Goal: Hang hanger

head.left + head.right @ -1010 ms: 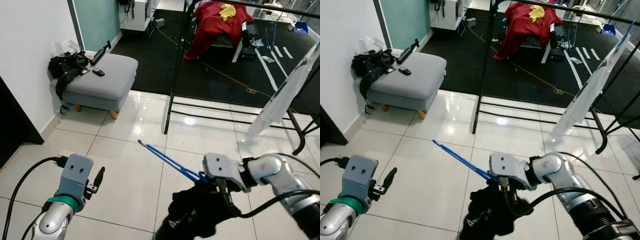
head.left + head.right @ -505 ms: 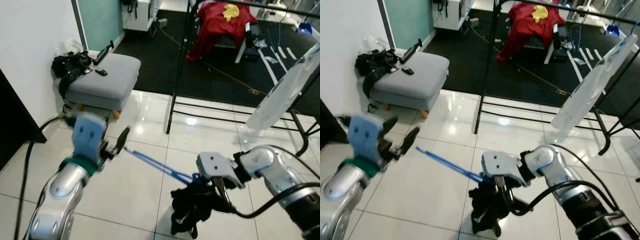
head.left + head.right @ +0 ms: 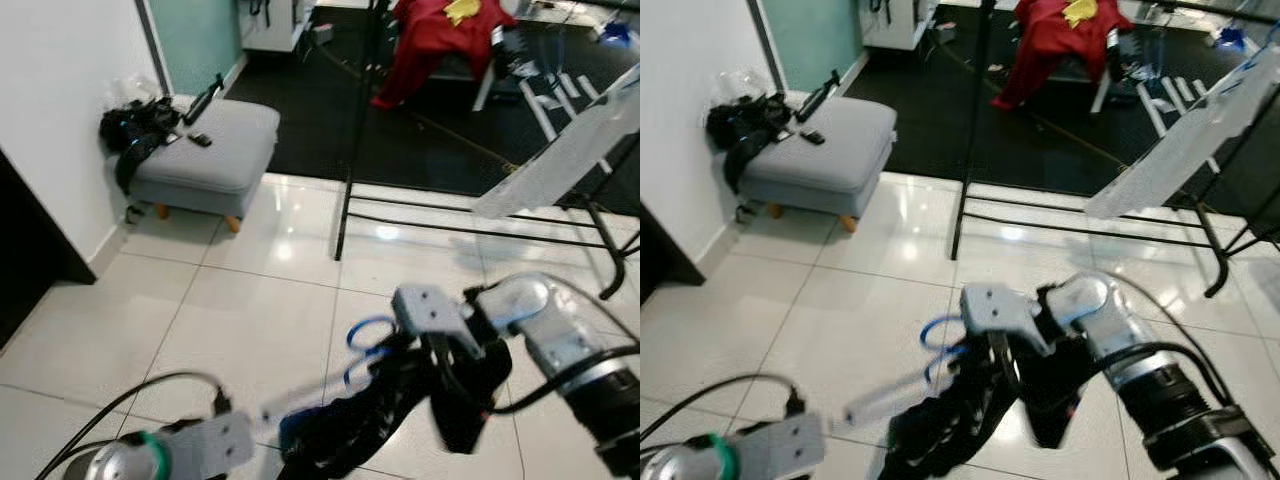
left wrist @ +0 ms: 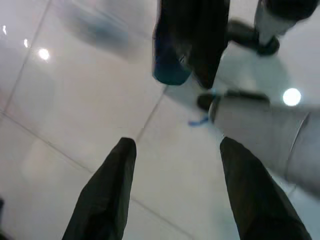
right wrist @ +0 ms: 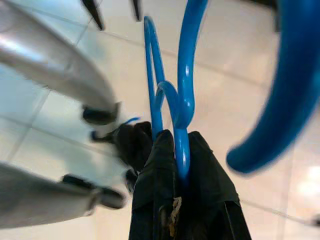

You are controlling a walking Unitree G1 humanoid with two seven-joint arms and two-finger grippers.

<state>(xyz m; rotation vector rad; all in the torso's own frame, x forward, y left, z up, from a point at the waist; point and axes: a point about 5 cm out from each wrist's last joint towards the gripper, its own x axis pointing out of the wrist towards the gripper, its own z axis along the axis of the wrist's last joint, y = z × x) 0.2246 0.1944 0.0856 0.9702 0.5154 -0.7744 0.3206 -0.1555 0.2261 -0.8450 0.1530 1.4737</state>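
A blue plastic hanger [image 3: 362, 340] carries a black garment [image 3: 385, 415] that hangs in a bunch above the tiled floor. My right gripper [image 3: 428, 352] is shut on the hanger just below its hook [image 5: 186, 75], at right of centre in the eye views. The black pads [image 5: 210, 175] press on the blue stem. My left gripper [image 4: 177, 145] is open and empty, low at the lower left beneath the garment [image 4: 192, 40]. Its arm [image 3: 185, 455] is blurred. The black clothes rail [image 3: 352, 130] stands farther off across the tiles.
A white plastic garment cover [image 3: 560, 160] hangs from the rail at right. A grey footstool [image 3: 205, 150] with a black bag [image 3: 135, 130] stands by the left wall. Red cloth [image 3: 430, 30] lies over a chair beyond the rail, on a dark mat.
The left arm, raised half a second ago, has dropped low under the garment. The right gripper has turned the hanger so the hook faces up, and the garment has swung left.
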